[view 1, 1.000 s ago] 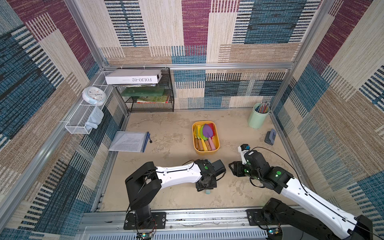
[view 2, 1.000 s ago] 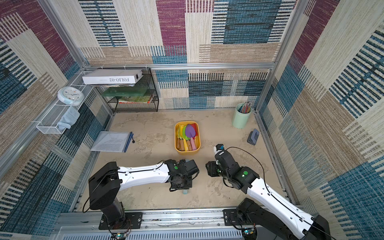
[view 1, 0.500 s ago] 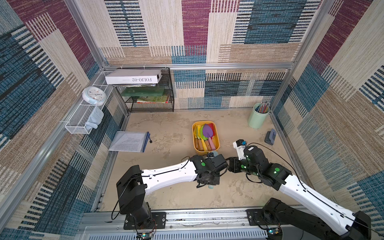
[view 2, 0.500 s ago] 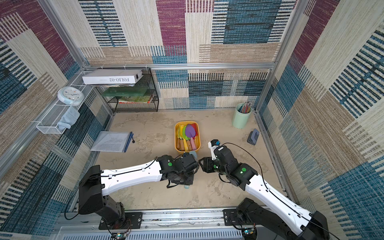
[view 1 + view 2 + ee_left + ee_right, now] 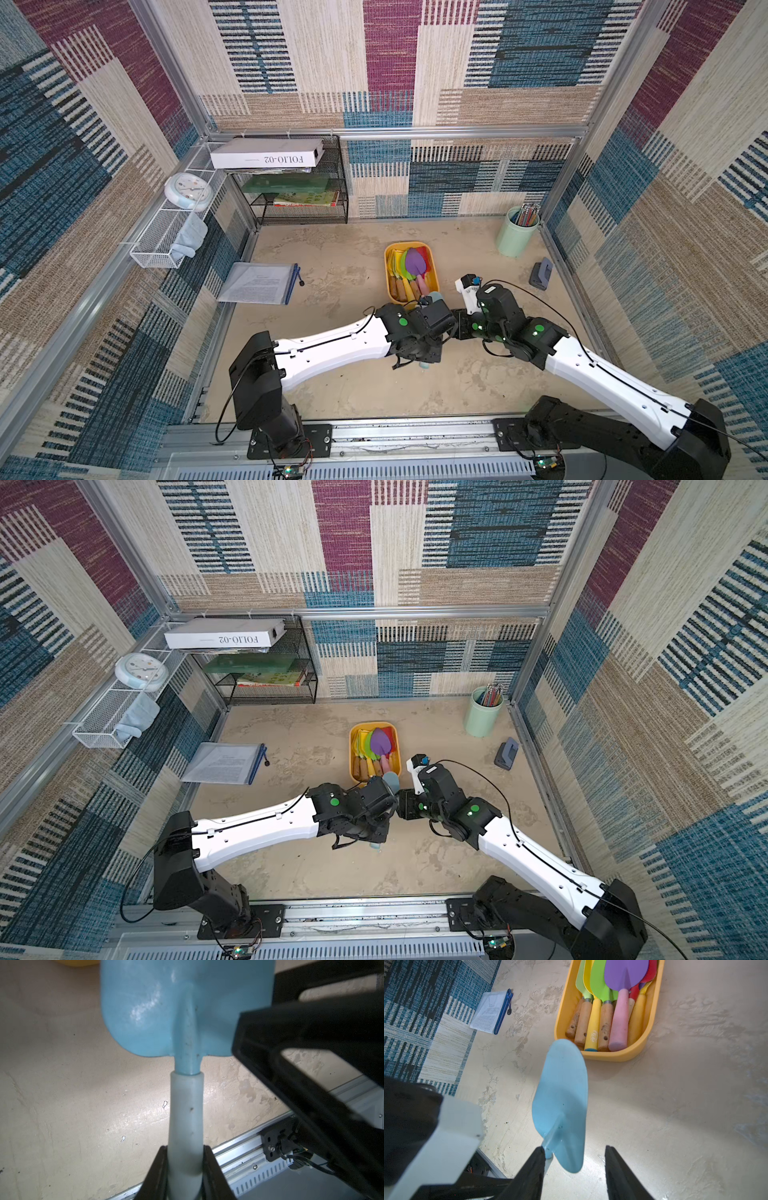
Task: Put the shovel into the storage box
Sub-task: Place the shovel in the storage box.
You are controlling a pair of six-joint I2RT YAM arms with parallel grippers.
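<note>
Okay, left pincer (image 5: 185, 1148) is clamped narrow on the pale handle of the blue shovel (image 5: 182, 1012), with the blade sticking out past the fingers. The shovel is held off the counter (image 5: 675, 1084), just outside the near short end of the storage box (image 5: 612, 1057). Its blade tip is aimed at that end, not inside. Right pincer (image 5: 574, 1149) is at the shovel too, jaws apart around the base of the blade. One finger is at the neck, the other clear of the blade. The storage box holds several other shovels, handles toward its near end, with the purple shovel (image 5: 625, 972) on top. Both arms meet just short of the box in both top views.
</note>
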